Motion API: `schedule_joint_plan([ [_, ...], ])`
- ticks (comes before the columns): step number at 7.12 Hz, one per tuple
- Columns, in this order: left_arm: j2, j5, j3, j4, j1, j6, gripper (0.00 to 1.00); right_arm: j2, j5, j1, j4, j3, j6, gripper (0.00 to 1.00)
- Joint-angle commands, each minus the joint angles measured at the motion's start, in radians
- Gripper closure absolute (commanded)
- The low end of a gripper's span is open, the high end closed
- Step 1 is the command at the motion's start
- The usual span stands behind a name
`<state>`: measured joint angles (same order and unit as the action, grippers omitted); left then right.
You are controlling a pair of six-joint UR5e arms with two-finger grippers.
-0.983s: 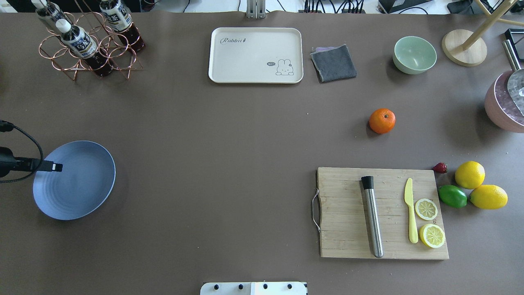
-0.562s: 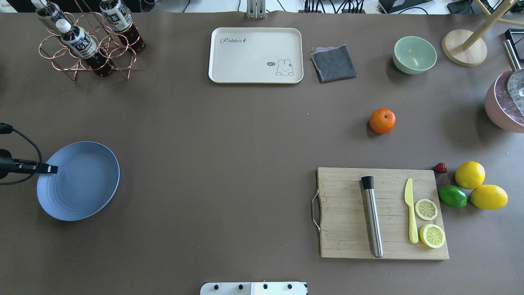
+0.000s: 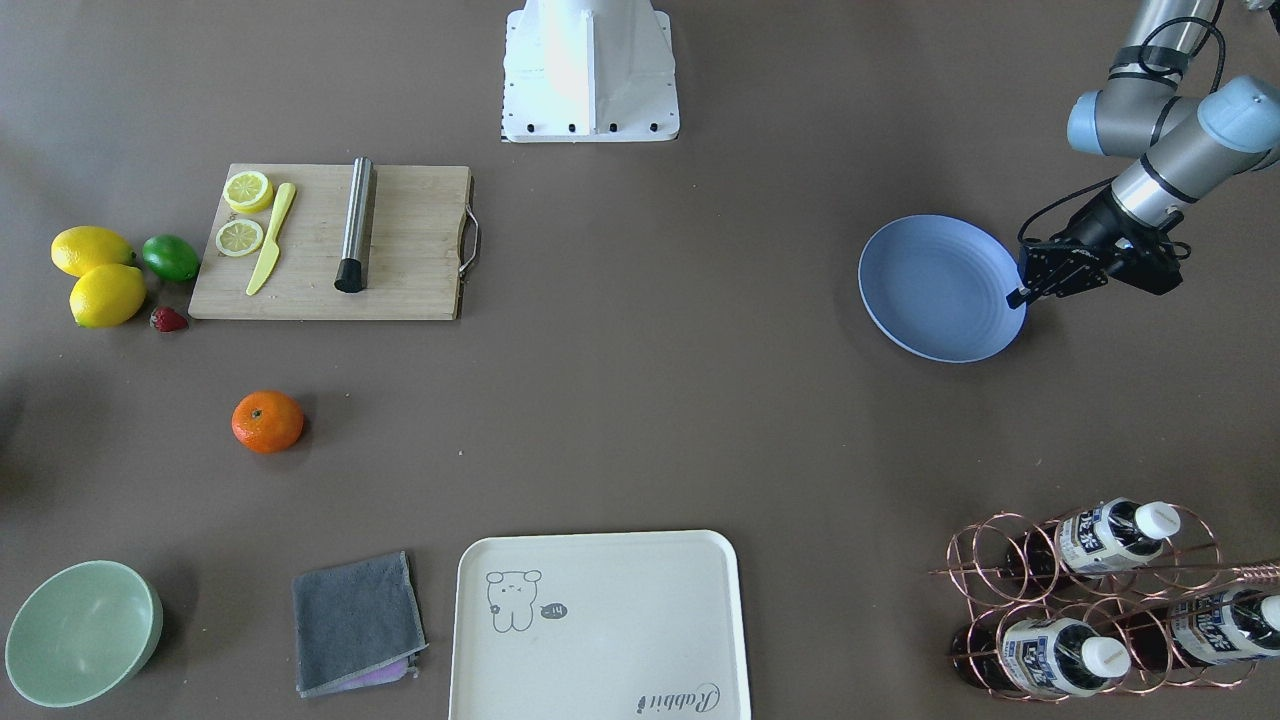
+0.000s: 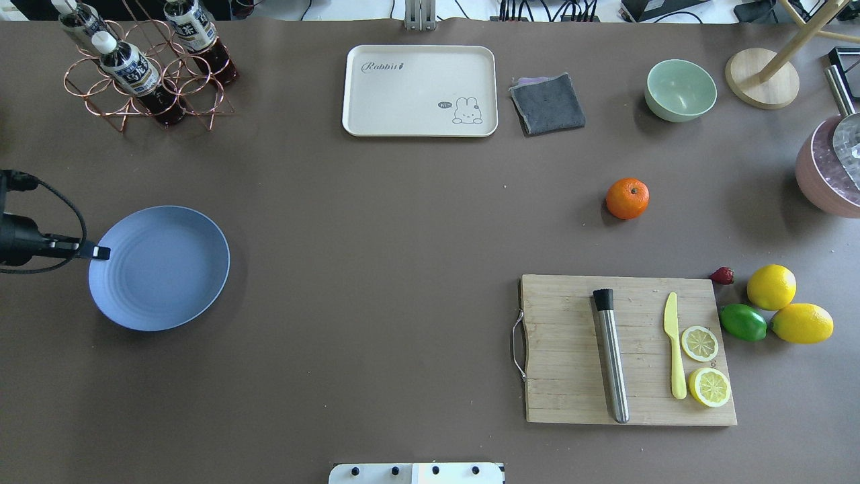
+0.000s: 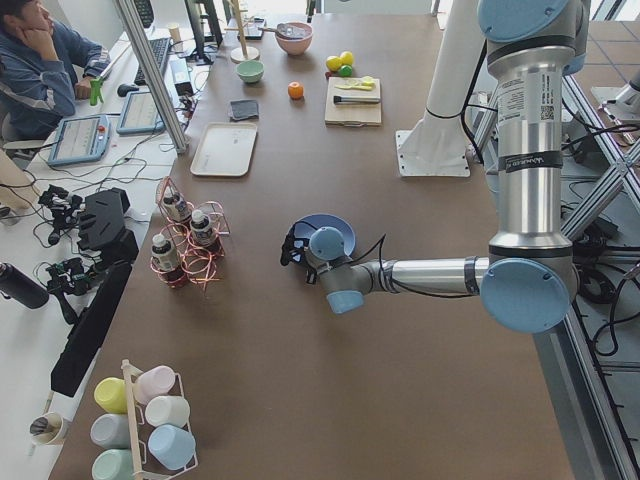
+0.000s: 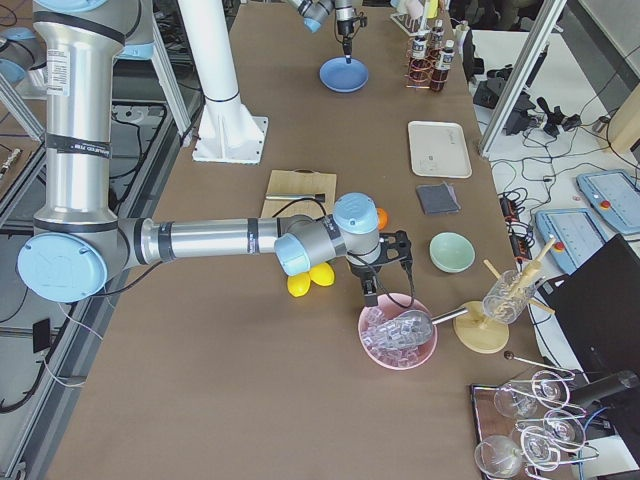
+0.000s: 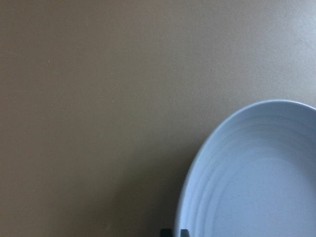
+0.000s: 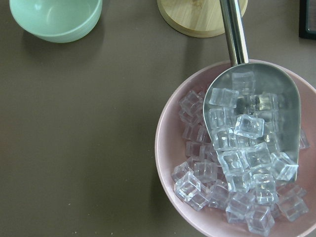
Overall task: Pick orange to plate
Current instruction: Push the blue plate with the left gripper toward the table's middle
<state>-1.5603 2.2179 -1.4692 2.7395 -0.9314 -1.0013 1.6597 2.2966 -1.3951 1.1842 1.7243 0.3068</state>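
The orange (image 4: pixel 627 198) rests on the brown table on the robot's right side, also seen in the front view (image 3: pixel 267 421), with no gripper near it. The light-blue plate (image 4: pixel 168 269) sits far off on the left side. My left gripper (image 4: pixel 101 253) is shut on the plate's near-left rim; the front view shows the left gripper (image 3: pixel 1018 296) pinching that edge of the plate (image 3: pixel 935 290). In the left wrist view the plate (image 7: pixel 256 182) fills the lower right. My right gripper (image 6: pixel 375 290) hovers over a pink bowl of ice; I cannot tell its state.
A wooden cutting board (image 4: pixel 571 349) holds a metal muddler, a yellow knife and lemon slices. Two lemons (image 4: pixel 771 287), a lime (image 4: pixel 742 322) and a strawberry lie beside it. A cream tray (image 4: pixel 420 91), grey cloth (image 4: pixel 547 103), green bowl (image 4: pixel 680 90) and bottle rack (image 4: pixel 144 74) line the far side.
The left gripper has carried the plate to the right and farther from the robot, and the plate now looks flatter. The orange has not moved.
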Motion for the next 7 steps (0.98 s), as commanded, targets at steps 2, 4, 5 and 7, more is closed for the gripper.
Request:
schedule_joint_plan([
  [2,-0.354,0.003,0.004,-0.303,0.018,-0.116,1.0,0.0,0.001,-0.001,0.0,0.0,0.0,0.0],
  [4,-0.525,-0.135,0.006,-0.427,0.162,-0.236,1.0,-0.003,0.001,0.001,0.002,-0.006,0.0,0.0],
  [5,-0.582,-0.199,0.007,-0.482,0.211,-0.27,1.0,-0.008,0.001,0.001,0.002,-0.014,0.0,0.0],
  [7,-0.613,-0.3,0.021,-0.491,0.291,-0.29,1.0,-0.009,0.001,0.001,0.002,-0.014,0.002,0.0],
])
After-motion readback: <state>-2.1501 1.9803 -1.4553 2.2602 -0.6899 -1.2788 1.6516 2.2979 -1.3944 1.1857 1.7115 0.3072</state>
